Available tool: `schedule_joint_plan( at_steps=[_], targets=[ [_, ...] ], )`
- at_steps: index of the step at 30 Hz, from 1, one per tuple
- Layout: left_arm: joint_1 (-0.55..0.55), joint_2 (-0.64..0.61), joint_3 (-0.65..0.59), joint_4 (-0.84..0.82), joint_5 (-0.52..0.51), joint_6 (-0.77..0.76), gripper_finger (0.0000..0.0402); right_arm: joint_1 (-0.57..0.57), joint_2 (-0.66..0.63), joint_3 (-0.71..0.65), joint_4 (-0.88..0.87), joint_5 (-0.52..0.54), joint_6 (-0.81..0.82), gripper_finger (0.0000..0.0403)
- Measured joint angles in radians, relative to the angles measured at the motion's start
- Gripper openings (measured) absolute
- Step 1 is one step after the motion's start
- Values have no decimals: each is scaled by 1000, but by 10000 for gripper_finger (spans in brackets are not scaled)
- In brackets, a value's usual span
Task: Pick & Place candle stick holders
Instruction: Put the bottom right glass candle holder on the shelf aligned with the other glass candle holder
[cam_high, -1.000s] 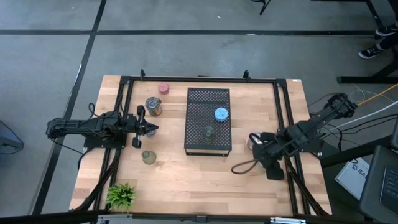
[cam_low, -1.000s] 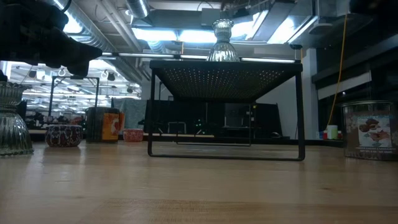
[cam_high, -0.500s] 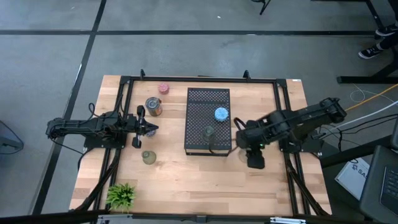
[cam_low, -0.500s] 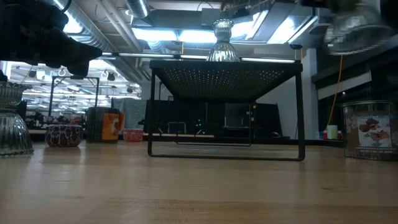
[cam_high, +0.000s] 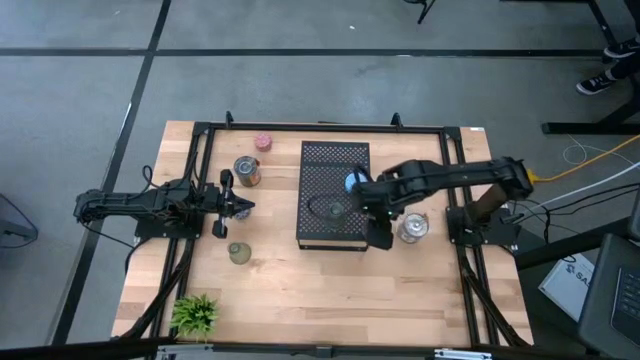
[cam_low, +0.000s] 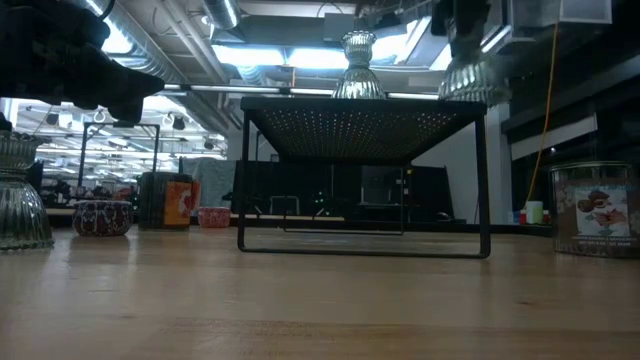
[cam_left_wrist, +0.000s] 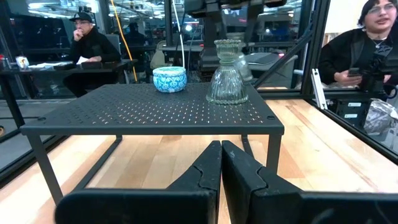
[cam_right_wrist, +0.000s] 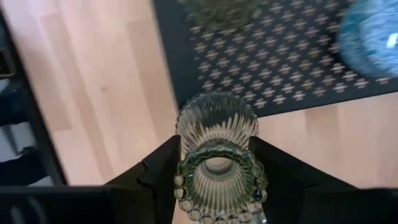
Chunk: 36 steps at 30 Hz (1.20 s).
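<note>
1. High view: the right gripper sits at the black perforated tray's right edge, frame centre; the left gripper waits centre-left, fingers pressed together.
2. Low view: a clear ribbed glass candle holder hangs upper right above the tray.
3. Right wrist view: partly parted fingers clamp that holder at bottom centre.

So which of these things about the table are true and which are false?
1. A blue holder sits on the black tray. True.
2. The right gripper carries nothing. False: its jaws hold a ribbed clear glass holder.
3. The left gripper has its jaws shut on nothing. True.
4. The green plant stands on the tray. False: it stands on the wooden table, at a corner.
</note>
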Motion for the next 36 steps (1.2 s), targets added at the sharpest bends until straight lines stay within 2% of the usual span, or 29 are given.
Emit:
schedule_joint_plan(
  at_steps=[6,13,22,36],
  targets=[
    [0,0,0,0,0,0,6,-24,12,1,10,56,-4,177],
    [0,0,0,0,0,0,6,-29,18,0,24,59,-27,177],
    [0,0,0,0,0,0,6,-31,17,0,74,68,-146,177],
    [0,0,0,0,0,0,6,-32,44,3,105,63,-158,177]
  ],
)
